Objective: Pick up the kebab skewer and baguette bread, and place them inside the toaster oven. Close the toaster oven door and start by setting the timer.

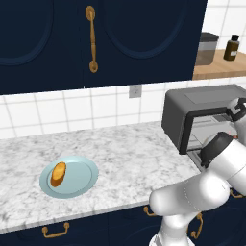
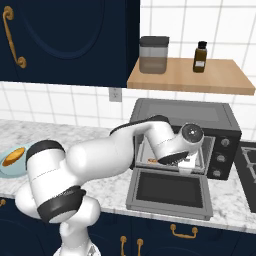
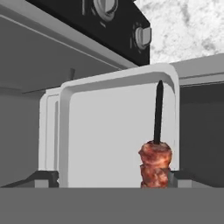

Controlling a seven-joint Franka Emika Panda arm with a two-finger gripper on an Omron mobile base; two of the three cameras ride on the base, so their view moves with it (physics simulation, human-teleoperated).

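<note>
The end effector point(image 2: 184, 167) was inside the toaster oven point(image 2: 220, 120), with its fingers wide apart and nothing in them. The kebab skewer point(image 3: 155, 162) lay on the pale tray point(image 3: 109, 131) in the oven. The toaster oven door point(image 2: 170, 192) hung down open. The baguette bread point(image 1: 58, 174) sat on the blue plate point(image 1: 81, 180) on the bench point(image 1: 125, 153).

No legible text anywhere.
</note>
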